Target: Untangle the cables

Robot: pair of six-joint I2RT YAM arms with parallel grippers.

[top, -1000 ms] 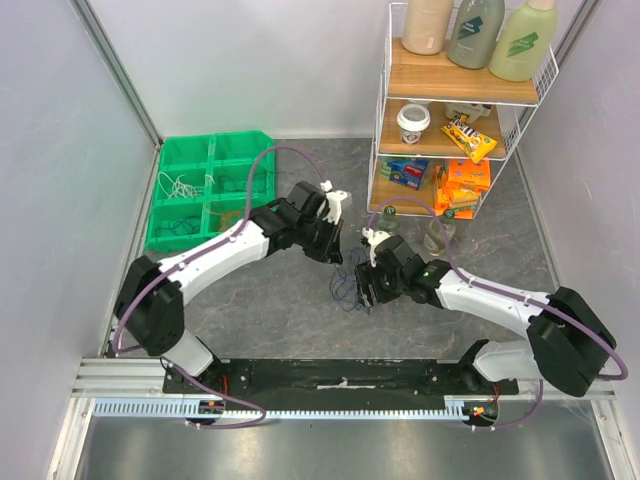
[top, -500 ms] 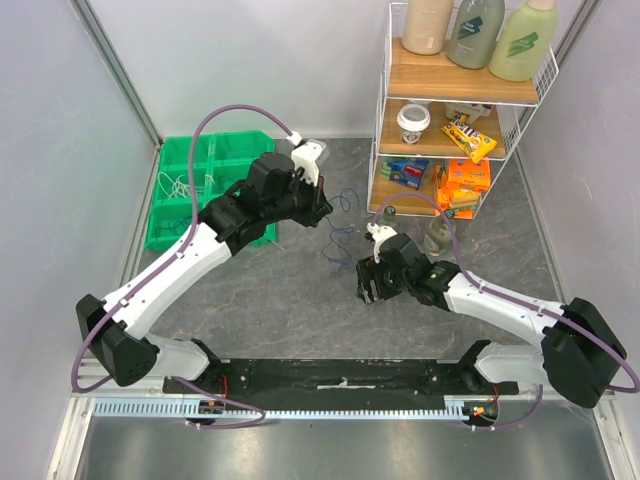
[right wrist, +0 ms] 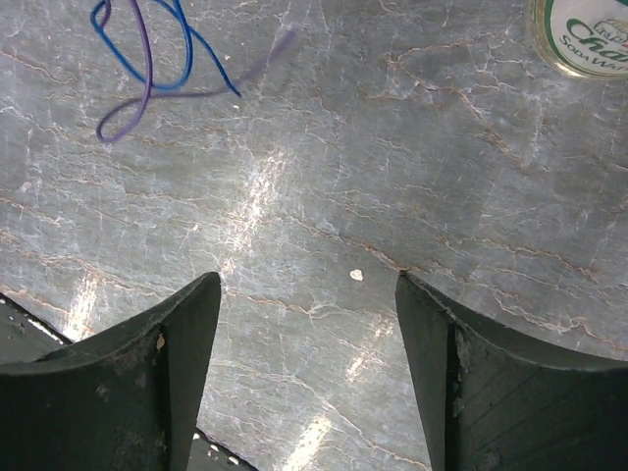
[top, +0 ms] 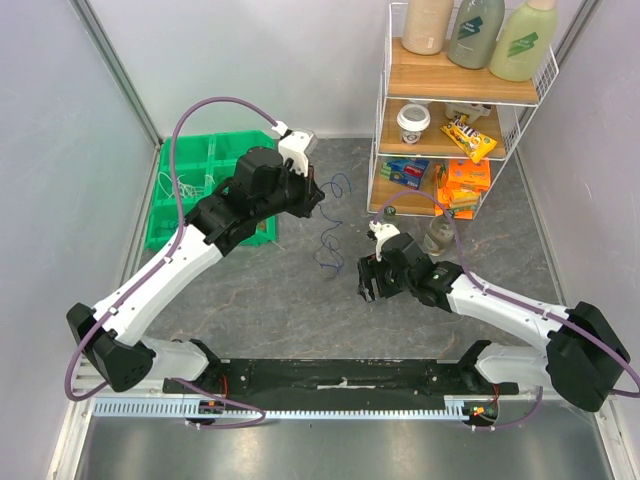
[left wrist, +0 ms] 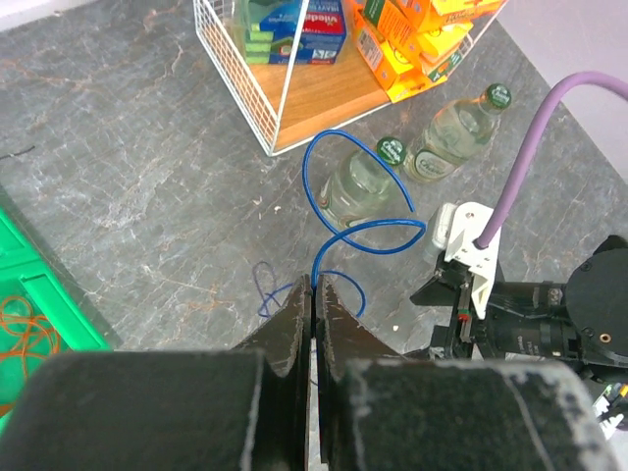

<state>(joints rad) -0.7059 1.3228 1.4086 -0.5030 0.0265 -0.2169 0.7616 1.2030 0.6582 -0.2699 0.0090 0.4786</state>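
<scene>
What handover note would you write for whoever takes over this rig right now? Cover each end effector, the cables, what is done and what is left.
Left end effector: shut on the thin blue wire, lifted above the grey marbled table.
Right end effector: open, empty, over the table.
The blue wire's lower loops cross a thin purple wire near the right end effector.
Done: thin white wires and thin orange wires lie in the green compartment bin.
Left: probably part blue from purple, then bin each.
</scene>
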